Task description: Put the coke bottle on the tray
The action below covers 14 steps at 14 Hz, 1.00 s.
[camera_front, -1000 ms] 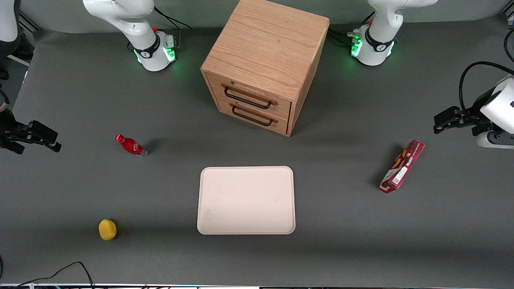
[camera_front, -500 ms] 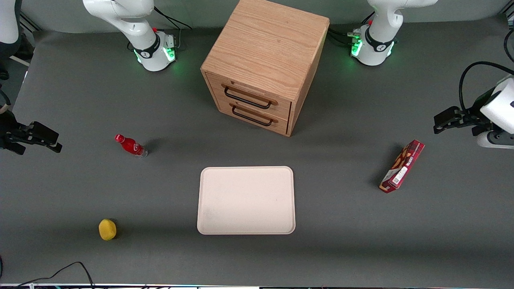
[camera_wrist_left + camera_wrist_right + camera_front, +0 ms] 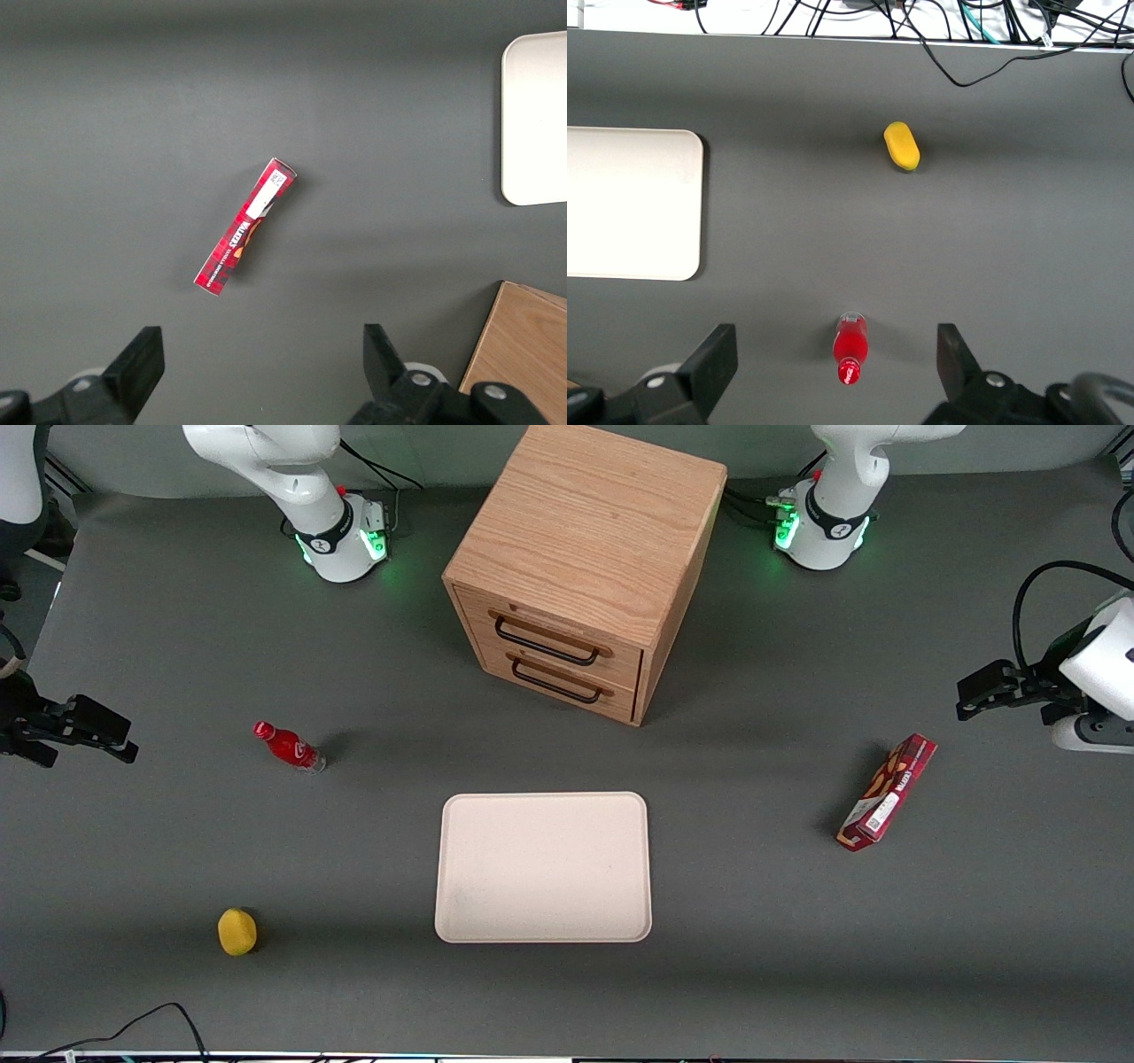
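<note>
Red with a clear base, the bottle stands on the grey surface, well apart from the tray, at about ten o'clock from it in the front view. The cream tray lies flat and bare, in front of the wooden drawer cabinet. A yellow lemon sits nearer the front camera than the bottle, at about six o'clock from it. A long red snack box lies toward the parked arm's end. The tool hovers at the working arm's end, at about nine o'clock from the bottle, its fingers spread wide and holding nothing.
</note>
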Each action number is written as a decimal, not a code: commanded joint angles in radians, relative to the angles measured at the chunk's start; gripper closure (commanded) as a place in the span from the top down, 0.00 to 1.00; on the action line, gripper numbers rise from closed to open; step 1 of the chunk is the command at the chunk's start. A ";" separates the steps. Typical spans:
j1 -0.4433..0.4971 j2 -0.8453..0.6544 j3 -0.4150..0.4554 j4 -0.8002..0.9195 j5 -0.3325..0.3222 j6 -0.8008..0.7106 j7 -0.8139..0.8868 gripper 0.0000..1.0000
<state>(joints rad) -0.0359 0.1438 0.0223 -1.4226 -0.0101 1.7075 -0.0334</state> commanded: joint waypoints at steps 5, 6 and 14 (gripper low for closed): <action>0.001 0.016 -0.002 0.025 0.016 -0.020 0.017 1.00; 0.001 0.016 -0.002 0.025 0.016 -0.020 0.017 1.00; -0.001 0.019 -0.002 0.022 0.018 -0.042 0.018 1.00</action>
<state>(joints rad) -0.0359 0.1487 0.0223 -1.4231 -0.0100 1.6856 -0.0334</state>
